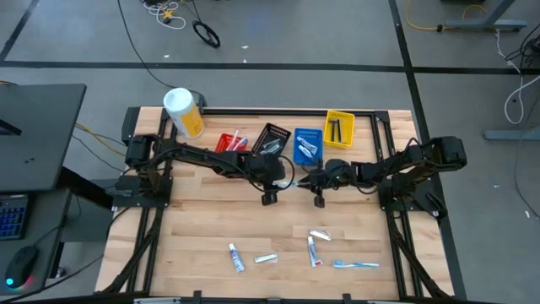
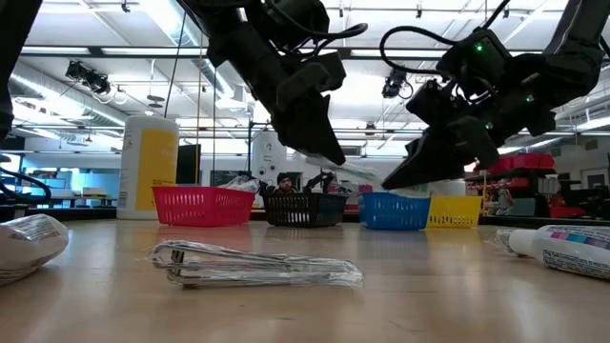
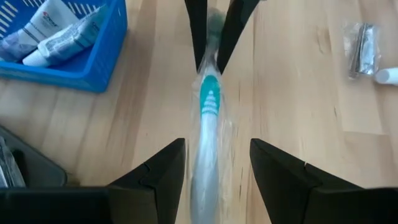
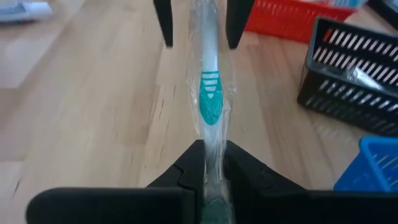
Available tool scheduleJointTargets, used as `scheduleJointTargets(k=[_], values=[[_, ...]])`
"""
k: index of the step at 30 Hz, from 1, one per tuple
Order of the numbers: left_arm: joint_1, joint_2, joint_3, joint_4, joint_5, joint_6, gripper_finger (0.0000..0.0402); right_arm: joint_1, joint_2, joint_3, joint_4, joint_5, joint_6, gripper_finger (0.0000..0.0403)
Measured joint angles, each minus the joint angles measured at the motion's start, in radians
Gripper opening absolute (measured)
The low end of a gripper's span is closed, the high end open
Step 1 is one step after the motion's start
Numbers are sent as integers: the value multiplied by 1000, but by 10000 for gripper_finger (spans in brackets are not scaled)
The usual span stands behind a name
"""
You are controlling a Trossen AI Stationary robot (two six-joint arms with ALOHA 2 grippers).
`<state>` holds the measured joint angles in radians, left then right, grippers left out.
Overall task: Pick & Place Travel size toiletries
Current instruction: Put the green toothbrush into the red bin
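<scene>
Nearest, a wrapped nail clipper lies on the table (image 1: pixel 202 219), with tubes (image 1: pixel 315 250) and a toothbrush (image 1: pixel 355 264) scattered along the near edge. Mid-table, both arms meet above the wood. Right gripper (image 4: pixel 210 163) pinches a wrapped teal-and-white toothbrush (image 4: pixel 209 93) by one end; left gripper (image 3: pixel 214 163) stands spread around its other end, not clamping. Blue bin (image 1: pixel 307 144) behind holds tubes.

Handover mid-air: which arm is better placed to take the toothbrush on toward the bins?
Left. Its open end effector straddles the toothbrush, which the right end effector clamps; the left arm reaches from the red bin side.
</scene>
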<state>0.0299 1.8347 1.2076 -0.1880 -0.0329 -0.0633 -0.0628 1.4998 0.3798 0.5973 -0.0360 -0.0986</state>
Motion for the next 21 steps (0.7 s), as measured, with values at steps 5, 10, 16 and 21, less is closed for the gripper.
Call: scheduleJointTargets(k=[5, 10, 16, 21], values=[[0, 0, 0, -24, -44, 26, 177, 0, 0, 0, 13, 0, 0, 51], [5, 0, 0, -24, -45, 31, 124, 0, 0, 0, 13, 0, -5, 51], [16, 0, 0, -25, -31, 32, 56, -2, 0, 0, 13, 6, -19, 61], [24, 0, 0, -24, -23, 31, 56, -8, -1, 0, 9, 5, -11, 86]])
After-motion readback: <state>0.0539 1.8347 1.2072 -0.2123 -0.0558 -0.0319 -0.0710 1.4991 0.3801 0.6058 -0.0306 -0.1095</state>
